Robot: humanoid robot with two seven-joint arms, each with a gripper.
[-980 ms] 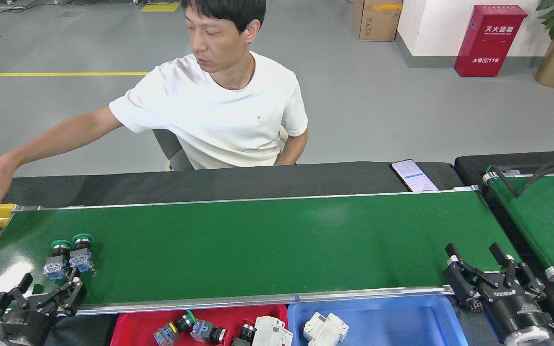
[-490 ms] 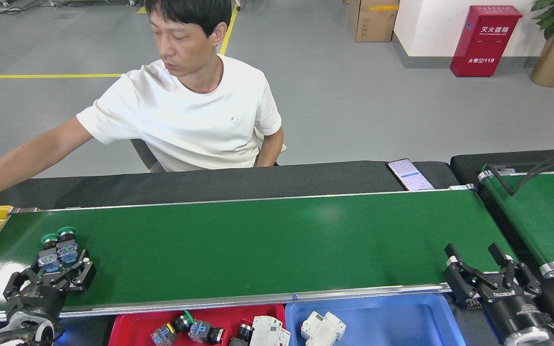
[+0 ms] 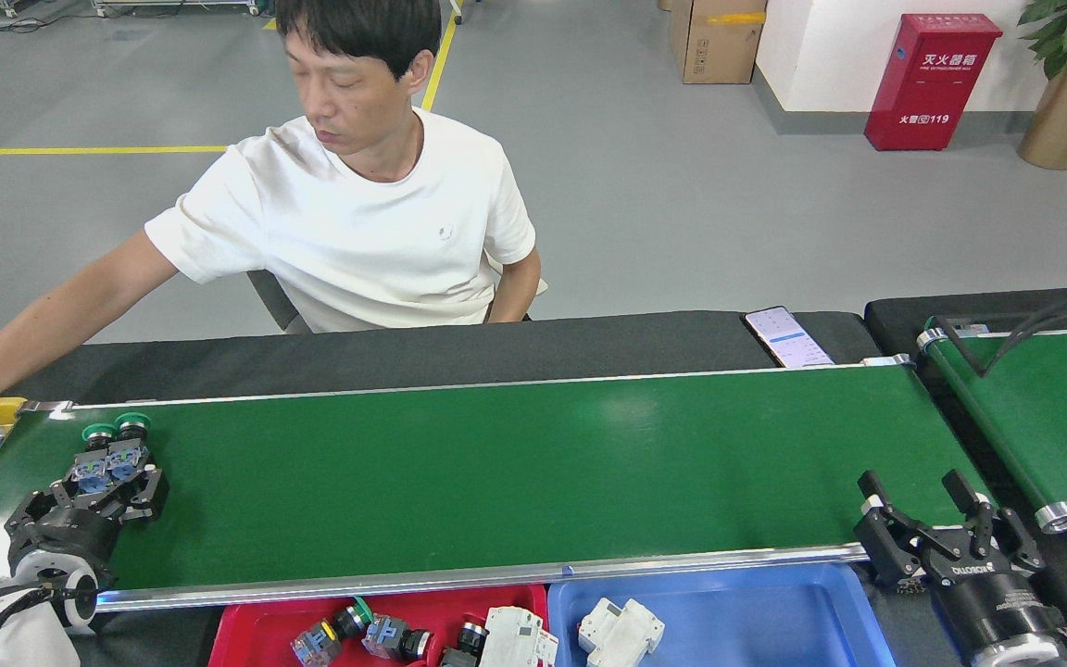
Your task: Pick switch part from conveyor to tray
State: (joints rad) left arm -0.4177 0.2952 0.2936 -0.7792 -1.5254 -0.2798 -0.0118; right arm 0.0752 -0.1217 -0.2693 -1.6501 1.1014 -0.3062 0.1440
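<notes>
Your left gripper [image 3: 106,489] sat low over the conveyor [image 3: 496,463] at its left end, jaws spread around the blue bodies of two green-capped switches [image 3: 107,456] standing side by side; whether the fingers already touched them I could not tell. So the step in hand looked like the grasp itself. Next you would need to close on one switch alone, or accept both, then lift clear of the belt and carry toward you to the red tray [image 3: 256,630], where several switches already lay. Mind the person's arm [image 3: 43,333] reaching in at the far left, near your gripper.

Your right gripper [image 3: 930,519] waited at the belt's right end, jaws wide and empty, its body lettered with a brand too small to read surely. The red box [image 3: 932,79] on the floor bore Chinese characters and "119". A phone [image 3: 788,336] lay on the desk.
</notes>
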